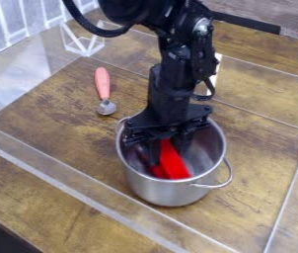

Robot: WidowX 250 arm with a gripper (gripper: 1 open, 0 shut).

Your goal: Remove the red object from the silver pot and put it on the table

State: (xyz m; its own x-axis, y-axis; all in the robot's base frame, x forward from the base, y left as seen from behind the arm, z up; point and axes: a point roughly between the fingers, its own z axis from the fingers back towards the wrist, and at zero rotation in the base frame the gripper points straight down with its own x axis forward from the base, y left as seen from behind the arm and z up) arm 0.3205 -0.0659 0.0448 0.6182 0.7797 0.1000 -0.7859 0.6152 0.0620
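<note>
The silver pot [176,190] stands on the brown wooden table [53,133], right of centre. Inside it the red object [175,163] leans at a tilt, its lower end toward the pot's near wall. My black gripper [167,146] points straight down into the pot. Its fingers reach below the rim on either side of the red object's upper end and appear closed on it. That upper end and the fingertips are partly hidden by the gripper body.
A pink-handled utensil with a metal end [103,89] lies on the table to the left of the pot. Clear acrylic walls [34,163] border the table at the front and left. A clear acrylic corner piece stands at the back left.
</note>
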